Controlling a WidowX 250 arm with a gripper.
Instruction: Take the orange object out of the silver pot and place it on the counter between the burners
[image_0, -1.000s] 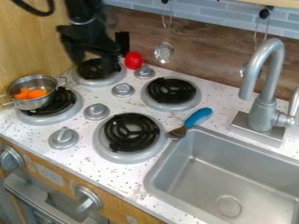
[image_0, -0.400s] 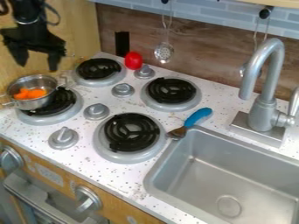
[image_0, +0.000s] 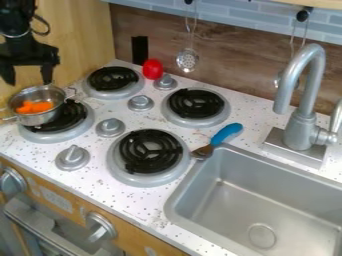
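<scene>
Metal pot (image_0: 44, 119) with orange pieces (image_0: 41, 106) inside sits just below the claw (image_0: 28, 79) in the view, off-centre on a coil burner (image_0: 75, 118). The claw is open, its fingers spread wide with nothing between them; one tip looks close to the pot's rim, though whether they touch I cannot tell. The pot should be stiff, light and a bit slippery; the thin wall at the rim or one of the side handles (image_0: 71, 92) looks the best hold, kept level so the loose pieces don't spill. A wooden panel (image_0: 73, 30) rises close behind the claw and limits room there. To the claw's right lie a second burner (image_0: 112, 79) and a red object (image_0: 152, 69); farther off, a blue-handled utensil (image_0: 227, 134) rests on the worktop (image_0: 120, 200) beside the sink (image_0: 175, 200).
</scene>
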